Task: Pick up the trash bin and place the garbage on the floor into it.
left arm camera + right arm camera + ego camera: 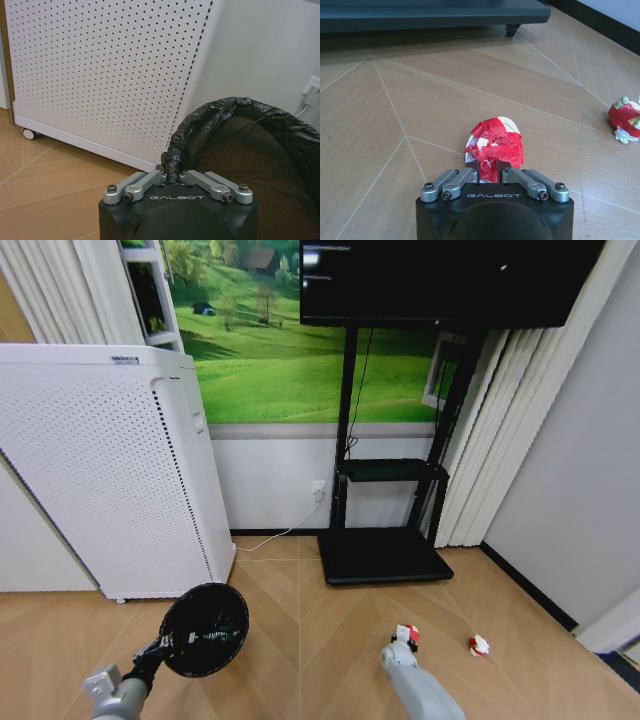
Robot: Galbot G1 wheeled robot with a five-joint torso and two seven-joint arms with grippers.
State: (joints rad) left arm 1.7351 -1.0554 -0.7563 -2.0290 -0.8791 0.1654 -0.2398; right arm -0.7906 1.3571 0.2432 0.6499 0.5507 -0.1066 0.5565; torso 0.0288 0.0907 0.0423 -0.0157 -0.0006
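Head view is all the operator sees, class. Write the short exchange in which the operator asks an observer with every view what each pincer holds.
Operator: Is the left pincer really gripping the trash bin?
Observer: Yes, it is shut on the bin's rim, pinching the black liner bunched there.
Operator: And the right pincer?
Observer: It is closing on a crumpled red-and-white scrap.
Operator: Is more garbage near it?
Observer: A second red scrap lies apart on the wooden floor, untouched.
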